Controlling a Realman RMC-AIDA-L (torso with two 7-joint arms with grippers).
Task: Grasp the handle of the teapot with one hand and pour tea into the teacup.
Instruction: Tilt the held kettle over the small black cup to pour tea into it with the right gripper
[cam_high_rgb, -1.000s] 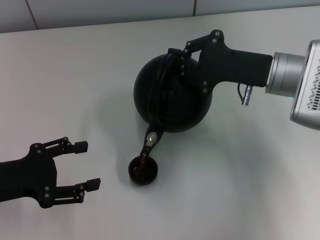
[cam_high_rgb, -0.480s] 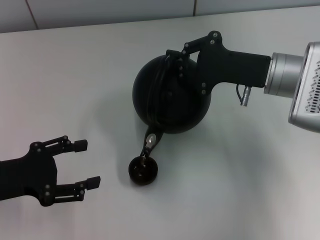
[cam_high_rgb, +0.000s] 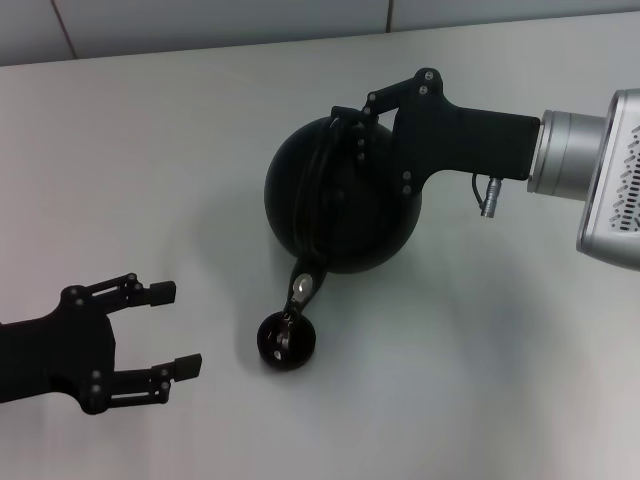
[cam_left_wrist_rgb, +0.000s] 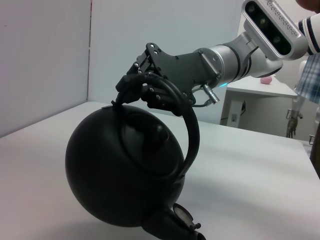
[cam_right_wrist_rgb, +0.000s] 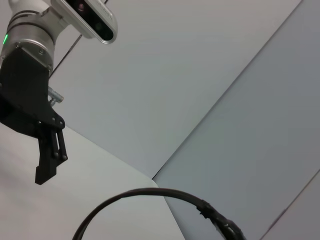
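The right claw (cam_high_rgb: 350, 118) is clamping its fingers together on the handle (cam_left_wrist_rgb: 187, 117) of the teapot (cam_high_rgb: 335, 195), gripping the thin black hoop near its top, at the side of the pot farthest from the spout. The teapot is hanging above the bench (cam_high_rgb: 520, 380), tilted well over so its short spout (cam_high_rgb: 303, 285) is pointing down at the teacup (cam_high_rgb: 286, 340). The spout tip is sitting right over the cup's rim; whether it is touching the rim or tea is flowing is hard to tell from the head view.

The teapot is a large, round, matte-black ball with a small lid knob (cam_left_wrist_rgb: 160, 134) and a tall arched handle, thin along most of its curve. The teacup is a small, black, bowl-like cup without a handle, resting on the pale, smooth bench just beneath the teapot's spout.

The left claw (cam_high_rgb: 172, 330) is hovering low, left of the teacup and well apart from it, with its two fingers spread wide and gripping nothing.
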